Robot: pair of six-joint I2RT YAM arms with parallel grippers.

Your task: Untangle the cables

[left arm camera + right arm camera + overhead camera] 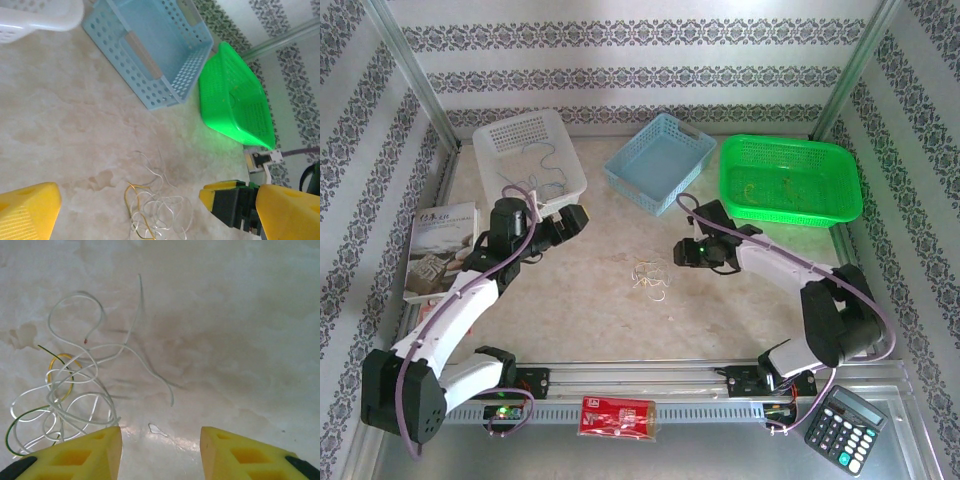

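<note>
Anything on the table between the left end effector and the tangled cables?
No, bare tabletop separates the left end effector from the cables, in the top view.

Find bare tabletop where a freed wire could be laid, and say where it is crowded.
Bare: the strip between the wire tangle and the front rail; also between tangle and blue basket. Crowded: the back edge, with white basket and green basket too.
</note>
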